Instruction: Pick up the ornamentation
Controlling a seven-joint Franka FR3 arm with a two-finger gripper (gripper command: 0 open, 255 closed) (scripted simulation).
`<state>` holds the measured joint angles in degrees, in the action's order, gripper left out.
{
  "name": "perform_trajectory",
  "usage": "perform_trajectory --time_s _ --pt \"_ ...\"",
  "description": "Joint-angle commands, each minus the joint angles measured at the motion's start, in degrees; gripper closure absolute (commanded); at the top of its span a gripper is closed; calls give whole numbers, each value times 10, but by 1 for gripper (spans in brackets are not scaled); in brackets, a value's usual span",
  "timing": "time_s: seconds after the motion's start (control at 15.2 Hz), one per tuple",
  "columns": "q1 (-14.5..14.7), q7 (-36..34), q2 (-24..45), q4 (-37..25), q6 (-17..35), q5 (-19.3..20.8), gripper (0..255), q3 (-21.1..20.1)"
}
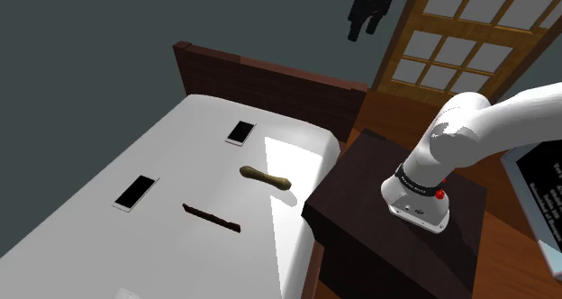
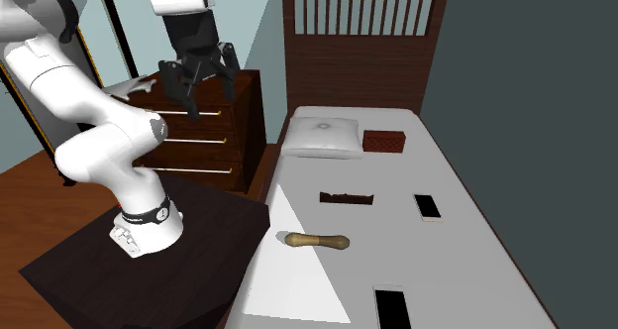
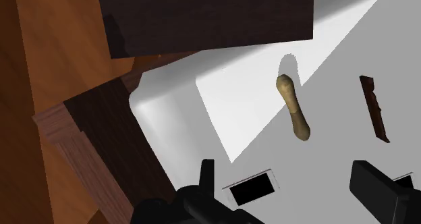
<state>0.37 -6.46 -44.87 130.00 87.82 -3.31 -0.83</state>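
A tan, bone-shaped ornament (image 1: 267, 176) (image 2: 317, 241) (image 3: 293, 106) lies on the white bed (image 1: 180, 153) near the edge beside the stand. A thin dark brown carved strip (image 1: 213, 217) (image 2: 347, 198) (image 3: 375, 108) lies flat a little farther in. My black gripper (image 1: 369, 9) (image 2: 206, 87) (image 3: 290, 189) hangs high above the bed's edge, well clear of both. Its fingers (image 3: 206, 179) stand apart with nothing between them.
Two phones (image 1: 240, 132) (image 1: 135, 192) rest on the bed, and a pillow (image 2: 322, 137) and a brown box (image 2: 384, 140) sit by the headboard. The dark stand (image 1: 396, 225) abuts the bed. A wooden dresser (image 2: 213, 129) and a paned door (image 1: 468, 36) stand behind.
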Motion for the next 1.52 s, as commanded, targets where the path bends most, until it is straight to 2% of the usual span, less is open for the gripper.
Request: perform_trajectory --time_s 0.0,0.73,1.12,1.45 --pt "0 0 0 0 0 0 0 0" --pt "43 -42 81 96 185 -45 0 -88" --pt "63 -67 163 113 289 -58 0 -138" --pt "73 -95 249 108 373 -52 0 -181"
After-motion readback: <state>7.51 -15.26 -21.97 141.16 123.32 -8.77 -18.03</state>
